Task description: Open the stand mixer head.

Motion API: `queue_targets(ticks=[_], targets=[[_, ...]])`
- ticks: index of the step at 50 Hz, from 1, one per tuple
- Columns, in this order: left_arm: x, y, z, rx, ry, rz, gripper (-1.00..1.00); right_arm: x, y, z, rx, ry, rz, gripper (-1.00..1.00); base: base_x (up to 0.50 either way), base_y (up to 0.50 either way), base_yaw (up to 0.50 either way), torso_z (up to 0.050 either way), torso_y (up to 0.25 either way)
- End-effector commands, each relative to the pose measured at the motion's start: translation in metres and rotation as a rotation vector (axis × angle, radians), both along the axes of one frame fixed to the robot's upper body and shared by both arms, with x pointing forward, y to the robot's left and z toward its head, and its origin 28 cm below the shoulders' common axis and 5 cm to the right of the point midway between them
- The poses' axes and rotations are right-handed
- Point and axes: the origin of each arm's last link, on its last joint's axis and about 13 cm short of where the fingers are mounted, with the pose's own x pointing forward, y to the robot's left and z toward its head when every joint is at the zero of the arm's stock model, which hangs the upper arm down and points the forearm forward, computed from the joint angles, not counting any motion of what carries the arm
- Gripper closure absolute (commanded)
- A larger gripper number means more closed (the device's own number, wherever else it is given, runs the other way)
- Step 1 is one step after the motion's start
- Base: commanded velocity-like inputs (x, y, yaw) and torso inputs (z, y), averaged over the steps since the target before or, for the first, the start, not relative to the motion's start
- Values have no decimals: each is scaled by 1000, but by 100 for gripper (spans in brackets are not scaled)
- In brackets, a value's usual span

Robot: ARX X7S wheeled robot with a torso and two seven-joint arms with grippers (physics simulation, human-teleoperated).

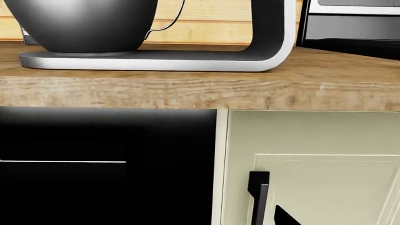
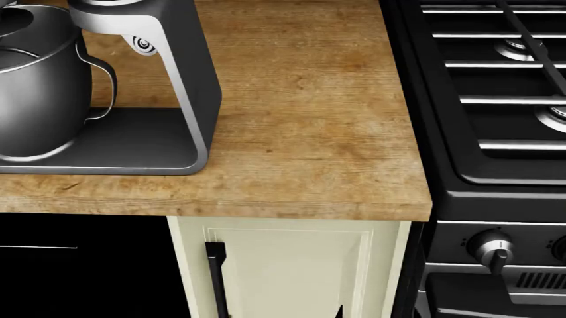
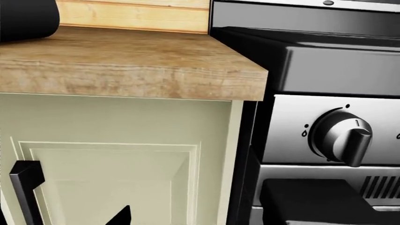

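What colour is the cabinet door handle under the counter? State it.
Black, against a cream door. The cabinet door handle shows best in the wrist views.

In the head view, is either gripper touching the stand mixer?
No. The stand mixer stands alone on the wooden countertop, with no gripper near it.

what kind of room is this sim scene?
A kitchen, most likely. A stand mixer with a steel bowl sits on a wooden countertop, next to a gas stove with knobs, above a cream cabinet door.
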Motion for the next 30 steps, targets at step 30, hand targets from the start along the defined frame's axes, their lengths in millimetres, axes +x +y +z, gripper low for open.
queue_targets(ticks=[30], targets=[[8,18,138,-8,-241,2,-100,34,-15,149,42,-260,-31,-100,0,0,0,0,0]])
